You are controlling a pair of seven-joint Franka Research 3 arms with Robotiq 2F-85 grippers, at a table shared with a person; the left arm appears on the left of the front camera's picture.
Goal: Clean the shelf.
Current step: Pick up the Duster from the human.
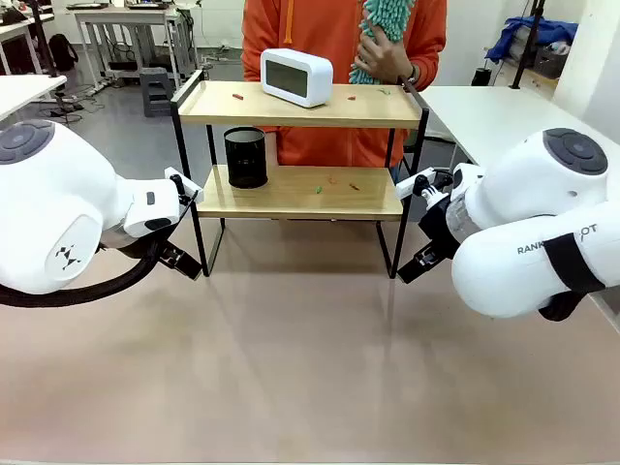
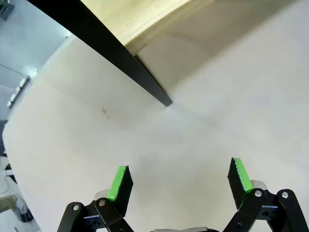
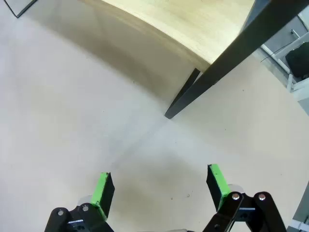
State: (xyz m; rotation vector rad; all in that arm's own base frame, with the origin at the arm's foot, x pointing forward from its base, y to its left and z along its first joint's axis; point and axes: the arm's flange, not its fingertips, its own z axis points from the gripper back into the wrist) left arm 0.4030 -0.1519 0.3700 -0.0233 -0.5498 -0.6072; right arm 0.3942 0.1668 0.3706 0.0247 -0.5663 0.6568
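The shelf [image 1: 387,108] stands on the desk [image 1: 310,368] at its far side, midway between the two arms, with its four black legs resting on the desk surface. A white clock [image 1: 296,77] is placed upright near the middle of the upper board. A black mesh cup [image 1: 246,157] is placed on the lower board toward its left end. Small red and green scraps [image 1: 355,186] are scattered over both boards.

Behind the shelf a person in an orange top is seen; a teal duster [image 1: 383,34] is held against the chest by one hand [image 1: 386,60].

The left arm [image 1: 58,208] is positioned just outside the left legs of the shelf, and the right arm [image 1: 533,228] just outside the right legs – both low over the desk.

Left wrist view: the left jaws are spread wide, with nothing held between the green pads [image 2: 123,181]. They are directed down at bare desk [image 2: 193,121]. One black leg [image 2: 120,53] and the lower wood board of the shelf are seen ahead, apart from the pads.

Right wrist view: the right jaws are likewise spread wide, with nothing held between the green pads [image 3: 216,181]. Bare desk [image 3: 72,121] lies below them. A black leg [image 3: 217,72] and a wood board [image 3: 193,24] are seen ahead – no contact with the pads is seen
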